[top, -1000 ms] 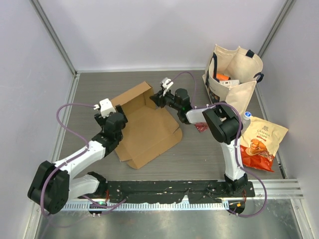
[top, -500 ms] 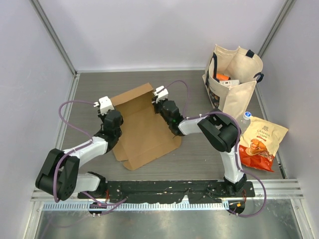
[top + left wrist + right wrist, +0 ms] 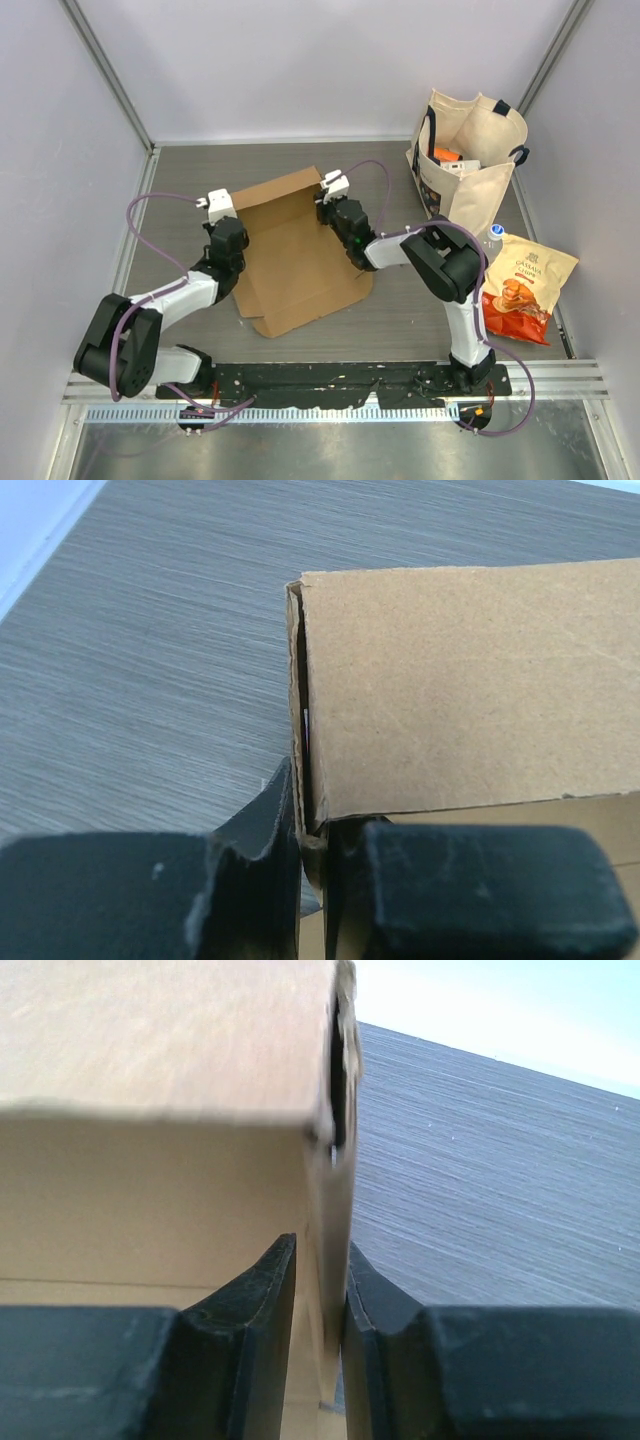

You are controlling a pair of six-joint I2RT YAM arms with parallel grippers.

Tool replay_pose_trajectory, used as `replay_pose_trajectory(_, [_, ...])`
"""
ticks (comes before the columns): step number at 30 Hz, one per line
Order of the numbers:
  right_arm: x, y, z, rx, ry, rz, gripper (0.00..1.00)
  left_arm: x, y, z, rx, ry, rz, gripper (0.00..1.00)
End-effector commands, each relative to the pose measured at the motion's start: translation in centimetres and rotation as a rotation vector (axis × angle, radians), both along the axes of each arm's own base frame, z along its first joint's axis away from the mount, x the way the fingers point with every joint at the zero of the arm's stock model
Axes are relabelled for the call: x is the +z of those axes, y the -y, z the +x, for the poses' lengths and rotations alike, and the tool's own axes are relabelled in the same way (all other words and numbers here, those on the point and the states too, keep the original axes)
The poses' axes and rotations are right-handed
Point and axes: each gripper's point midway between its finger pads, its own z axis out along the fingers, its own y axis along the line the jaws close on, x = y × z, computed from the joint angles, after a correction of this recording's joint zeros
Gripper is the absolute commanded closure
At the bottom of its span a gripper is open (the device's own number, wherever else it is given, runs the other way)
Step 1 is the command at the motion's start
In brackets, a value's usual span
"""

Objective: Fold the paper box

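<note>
The paper box (image 3: 295, 255) is a plain brown cardboard sheet lying mid-table, its far panel and both side walls folded up and its near flaps flat. At the box's left side, my left gripper (image 3: 228, 243) is shut on the doubled left wall; the wrist view has the wall (image 3: 450, 680) pinched between the fingers (image 3: 255, 870) of that left gripper (image 3: 312, 845). My right gripper (image 3: 336, 212) is at the far right corner. In its wrist view the right wall (image 3: 330, 1250) stands between the jaws of the right gripper (image 3: 320, 1305), which are open with a slim gap at the left finger.
A cream tote bag (image 3: 470, 160) with items inside stands at the back right. An orange snack bag (image 3: 525, 285) lies in front of it, a bottle cap (image 3: 497, 232) between them. The enclosure walls (image 3: 90, 150) close in on both sides.
The left gripper closed on the box's left wall. The right gripper shifted slightly at the right wall, shut, then parted its jaws. The far panel now stands more upright.
</note>
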Motion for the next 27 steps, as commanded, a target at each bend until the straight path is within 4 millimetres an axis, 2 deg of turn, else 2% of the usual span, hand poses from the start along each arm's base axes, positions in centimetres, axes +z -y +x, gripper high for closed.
replay_pose_trajectory(1, [2.0,-1.3,0.7,0.091,0.050,0.039,0.71,3.2,2.3,1.9,-0.086,0.104,-0.044,1.00])
replay_pose_trajectory(5, [1.9,-1.0,2.2,0.090,0.051,0.034,0.70,3.1,2.4,1.9,-0.092,0.101,-0.036,1.00])
replay_pose_trajectory(6, [1.7,-0.6,2.5,0.067,0.048,0.016,0.79,3.1,2.4,1.9,-0.089,0.103,-0.036,1.00])
replay_pose_trajectory(8, [1.1,-0.6,2.8,0.045,0.029,-0.006,0.86,3.2,2.5,1.9,-0.092,0.105,-0.045,1.00])
replay_pose_trajectory(9, [0.8,-1.0,2.3,0.027,0.027,-0.022,0.98,3.2,2.5,1.9,-0.094,0.107,-0.053,1.00])
replay_pose_trajectory(10, [0.5,0.8,2.8,-0.142,0.028,-0.053,0.99,3.2,2.8,2.0,-0.096,0.112,-0.076,1.00])
replay_pose_trajectory(12, [-0.6,1.2,2.4,-0.233,0.038,-0.116,0.99,3.0,3.0,2.0,-0.097,0.112,-0.100,1.00])
replay_pose_trajectory(13, [-1.0,0.4,1.4,-0.259,0.041,-0.126,0.99,2.9,3.2,2.1,-0.094,0.115,-0.126,1.00])
replay_pose_trajectory(15, [-1.1,1.4,0.7,-0.359,0.055,-0.153,0.99,2.9,3.6,2.1,-0.103,0.119,-0.148,1.00])
replay_pose_trajectory(16, [-0.6,1.0,0.5,-0.383,0.072,-0.155,0.99,2.8,3.6,2.0,-0.103,0.116,-0.157,1.00])
replay_pose_trajectory(18, [-1.4,0.9,0.5,-0.400,0.038,-0.187,0.99,2.8,3.8,1.9,-0.094,0.114,-0.183,1.00])
replay_pose_trajectory(22, [-1.4,1.0,-0.2,-0.358,0.040,-0.173,0.99,2.9,3.6,1.8,-0.074,0.105,-0.197,1.00])
replay_pose_trajectory(23, [-1.1,0.9,-0.2,-0.334,0.037,-0.163,0.95,2.7,3.4,1.7,-0.064,0.094,-0.197,0.98])
replay_pose_trajectory(25, [-0.7,0.9,-0.5,-0.297,-0.011,-0.138,0.79,2.6,3.2,1.5,-0.058,0.092,-0.198,0.92])
replay_pose_trajectory(26, [-0.7,1.2,-0.4,-0.268,-0.024,-0.122,0.68,2.4,3.1,1.3,-0.052,0.084,-0.197,0.83])
replay_pose_trajectory(27, [-0.2,0.6,-0.9,-0.194,-0.028,-0.091,0.64,2.4,3.0,1.3,-0.046,0.083,-0.205,0.80])
